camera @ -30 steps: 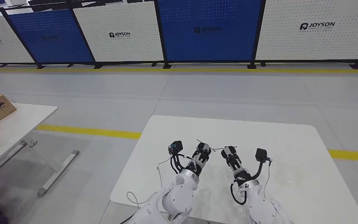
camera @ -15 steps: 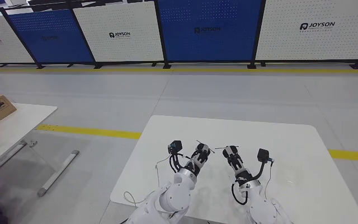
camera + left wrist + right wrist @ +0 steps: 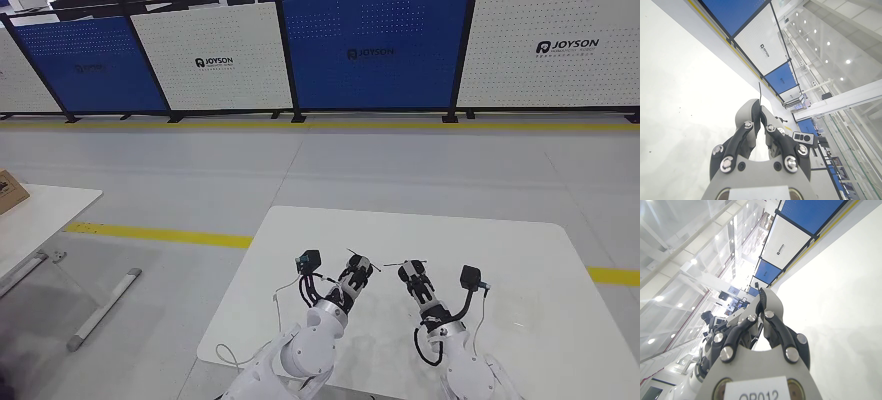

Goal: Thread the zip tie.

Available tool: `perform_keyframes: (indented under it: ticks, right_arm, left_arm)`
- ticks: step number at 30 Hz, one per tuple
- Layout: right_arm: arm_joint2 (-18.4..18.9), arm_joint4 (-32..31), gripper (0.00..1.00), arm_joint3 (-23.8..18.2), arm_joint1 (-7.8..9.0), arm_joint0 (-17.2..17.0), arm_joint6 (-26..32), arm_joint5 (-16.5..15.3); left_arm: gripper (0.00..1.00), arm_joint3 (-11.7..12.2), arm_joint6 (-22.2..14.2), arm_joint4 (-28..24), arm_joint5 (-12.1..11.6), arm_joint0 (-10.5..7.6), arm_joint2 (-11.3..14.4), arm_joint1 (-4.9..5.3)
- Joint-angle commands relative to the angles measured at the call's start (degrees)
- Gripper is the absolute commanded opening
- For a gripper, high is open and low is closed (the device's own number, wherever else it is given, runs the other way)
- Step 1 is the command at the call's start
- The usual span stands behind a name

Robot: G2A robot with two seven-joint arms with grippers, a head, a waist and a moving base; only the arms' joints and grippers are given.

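Both grippers hover over the white table [image 3: 500, 250], side by side with a small gap between them. My left gripper [image 3: 360, 264] [image 3: 759, 106] is shut on the thin black tail of the zip tie [image 3: 759, 92], which sticks straight out past its fingertips. My right gripper [image 3: 408, 268] [image 3: 761, 294] is shut on a second, separate zip tie, and the small square head [image 3: 756, 284] pokes out beyond its tips.
The table top around the arms is bare white, its far edge at the middle of the top view. Beyond it are grey floor with a yellow line [image 3: 160, 235] and blue and white partition panels [image 3: 370, 55]. Another white table [image 3: 40, 215] stands at the left.
My left arm has shifted slightly to the left and away, widening the gap between the grippers a little. The right arm has barely moved.
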Motion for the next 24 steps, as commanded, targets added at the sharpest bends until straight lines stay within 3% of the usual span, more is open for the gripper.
perform_keyframes:
  ticks: [1,16,24]
  right_arm:
    - [0.00,0.00,0.00,0.00,0.00,0.00,0.00,0.00]
    - [0.00,0.00,0.00,0.00,0.00,0.00,0.00,0.00]
    - [0.00,0.00,0.00,0.00,0.00,0.00,0.00,0.00]
  left_arm:
    - [0.00,0.00,0.00,0.00,0.00,0.00,0.00,0.00]
    - [0.00,-0.01,-0.07,0.07,-0.15,0.00,0.03,0.00]
    - [0.00,2.37,-3.32,2.24,-3.51,1.52,-0.68,0.46]
